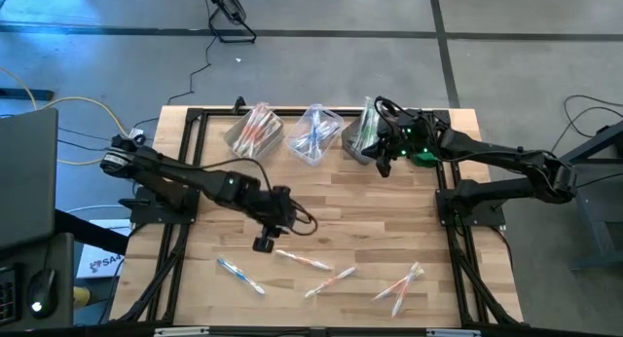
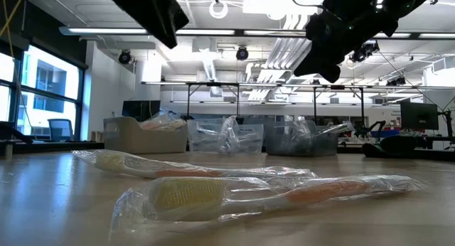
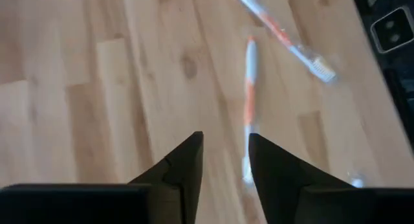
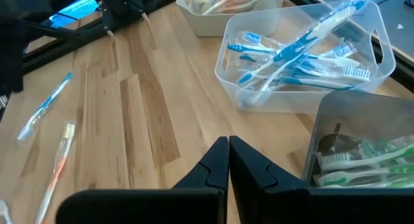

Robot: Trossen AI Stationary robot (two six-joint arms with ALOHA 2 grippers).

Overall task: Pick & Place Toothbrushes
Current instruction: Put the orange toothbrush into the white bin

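Lying clear-wrapped, orange-white toothbrush [image 3: 248,101]; left hand [image 3: 224,160] parted above, right hand [image 4: 229,160] clenched.

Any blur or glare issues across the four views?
Low view: nearest wrapped toothbrush soft, wrapper glinting; ceiling lights blown out. Left wrist view: orange toothbrush smeared, left hand dark. Right wrist view: blue-brush bin sharp. High view: even light, small detail lost.

Two dark jointed arms, matte black.
Left hand [image 3: 223,166]: wedge-shaped black fingers; right hand [image 1: 386,167] carries green lights, looped cables.
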